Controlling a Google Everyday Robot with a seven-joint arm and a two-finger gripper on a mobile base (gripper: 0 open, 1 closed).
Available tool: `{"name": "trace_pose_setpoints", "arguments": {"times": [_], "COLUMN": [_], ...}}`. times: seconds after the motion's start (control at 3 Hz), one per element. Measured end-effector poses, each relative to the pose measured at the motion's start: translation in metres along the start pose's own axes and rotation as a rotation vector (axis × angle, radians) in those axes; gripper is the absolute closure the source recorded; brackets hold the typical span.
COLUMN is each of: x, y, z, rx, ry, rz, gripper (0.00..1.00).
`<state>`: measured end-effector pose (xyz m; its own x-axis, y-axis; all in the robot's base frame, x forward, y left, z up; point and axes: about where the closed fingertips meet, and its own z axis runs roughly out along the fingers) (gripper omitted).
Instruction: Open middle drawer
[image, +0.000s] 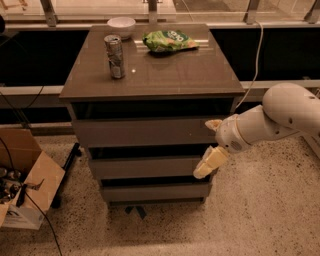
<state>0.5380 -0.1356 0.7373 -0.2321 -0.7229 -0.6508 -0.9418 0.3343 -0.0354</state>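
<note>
camera view | arm (280, 117) from right | gripper (211, 144) spread at middle drawer (145, 167) end

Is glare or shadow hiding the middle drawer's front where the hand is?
Camera view: dim warm light; glare only on the cabinet top; dark shadow fills the gap above the middle drawer, yet its front shows plainly; the pale hand, at its right end, stands out.

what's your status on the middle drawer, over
Gripper open, at the drawers' right side, lower finger at right end of middle drawer. Drawer looks shut. Can and bag on top, not in the way.
</note>
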Motion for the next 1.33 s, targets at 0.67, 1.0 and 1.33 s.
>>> {"name": "trace_pose_setpoints", "arguments": {"times": [0.67, 1.0, 1.33], "x": [0.031, 0.041, 0.064], "y": [-0.019, -0.026, -0.047], "z": [0.044, 0.054, 0.078], "rx": [-0.024, 0.013, 0.042], "ry": [-0.018, 0.020, 0.067], "rz": [0.050, 0.075, 0.075], "gripper": [0.00, 0.00, 0.00]}}
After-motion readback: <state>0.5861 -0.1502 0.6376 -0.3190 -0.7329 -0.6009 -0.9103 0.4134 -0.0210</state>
